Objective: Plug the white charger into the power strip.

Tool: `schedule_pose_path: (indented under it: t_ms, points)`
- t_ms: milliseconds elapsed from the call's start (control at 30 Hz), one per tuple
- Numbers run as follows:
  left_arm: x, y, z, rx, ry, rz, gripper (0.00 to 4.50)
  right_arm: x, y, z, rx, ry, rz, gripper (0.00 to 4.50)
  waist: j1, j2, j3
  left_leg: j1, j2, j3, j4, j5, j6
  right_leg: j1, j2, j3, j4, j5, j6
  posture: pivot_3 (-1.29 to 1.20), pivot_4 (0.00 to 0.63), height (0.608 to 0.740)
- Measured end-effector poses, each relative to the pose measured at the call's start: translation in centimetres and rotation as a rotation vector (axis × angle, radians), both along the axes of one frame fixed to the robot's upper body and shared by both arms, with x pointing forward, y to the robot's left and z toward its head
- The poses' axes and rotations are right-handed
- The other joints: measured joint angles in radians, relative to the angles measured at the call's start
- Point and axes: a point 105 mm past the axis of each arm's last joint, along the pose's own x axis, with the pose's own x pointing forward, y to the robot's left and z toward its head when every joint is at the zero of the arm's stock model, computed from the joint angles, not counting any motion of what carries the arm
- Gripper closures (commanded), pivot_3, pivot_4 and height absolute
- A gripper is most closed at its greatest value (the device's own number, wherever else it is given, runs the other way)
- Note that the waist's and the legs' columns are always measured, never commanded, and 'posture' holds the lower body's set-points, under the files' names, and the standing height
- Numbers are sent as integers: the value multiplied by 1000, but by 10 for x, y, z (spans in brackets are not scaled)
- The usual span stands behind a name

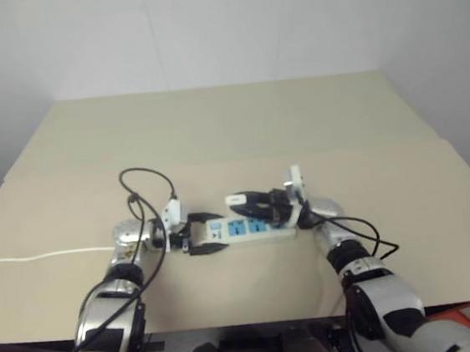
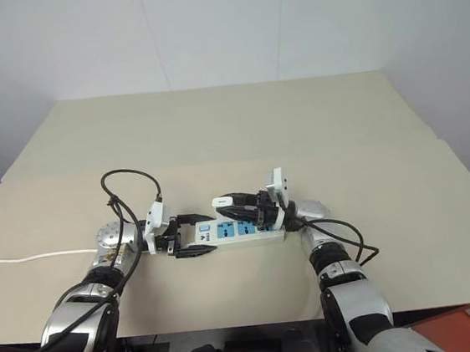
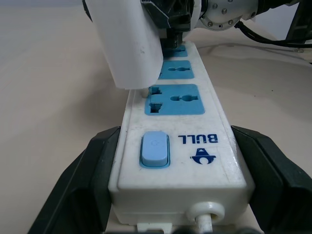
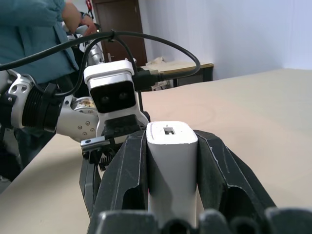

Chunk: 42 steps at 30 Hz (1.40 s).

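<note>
Insertion step in hand. The power strip [image 2: 236, 230] lay lengthwise on the desk [image 2: 230, 126], its switch end clamped from both sides by the left end effector [image 2: 192, 235], whose black fingers [image 3: 83, 180] pressed against the strip's long walls. The right end effector [image 1: 247, 208] was closed on the white charger [image 4: 171, 161], fingers flanking its body. In the left wrist view the charger [image 3: 129, 41] hung just above the strip, its lower end at the far left corner of the blue socket [image 3: 176, 99] closest to the switch [image 3: 154, 149]; a short stub beneath it appeared to meet the strip's white rim beside the socket rather than the slots, though I could not tell for sure whether the prongs had entered anything. Judged as aligned roughly but not seated: the charger body stood clear of the socket face. The next move likely called for a small sideways correction to bring the prongs over the slots, then a straight push down while the left end effector kept the strip from sliding. A person in a blue top [image 4: 29, 29] stood beyond the left arm.
</note>
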Motion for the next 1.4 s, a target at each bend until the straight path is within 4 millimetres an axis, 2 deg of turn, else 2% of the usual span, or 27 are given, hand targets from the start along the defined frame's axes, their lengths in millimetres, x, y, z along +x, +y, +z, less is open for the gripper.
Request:
schedule_pose_path:
  t_ms: [267,1133,1400]
  points:
    - [0,1,0,2,0,0,1240,-6,4,-1,-10,-19,17,3349,-1,0,0,0,0,0,0,0,0,0,0,0,0,0,0,0,150,740]
    - [1,8,0,24,0,13,1240,-3,19,-5,-13,-27,-20,3349,-20,-2,-1,2,2,-1,0,0,0,1,2,0,1,0,0,0,150,740]
    - [1,9,0,28,1,15,1240,-2,16,-7,-29,-33,-30,3349,-22,-3,-2,3,2,-1,0,0,0,2,2,0,1,0,0,0,150,740]
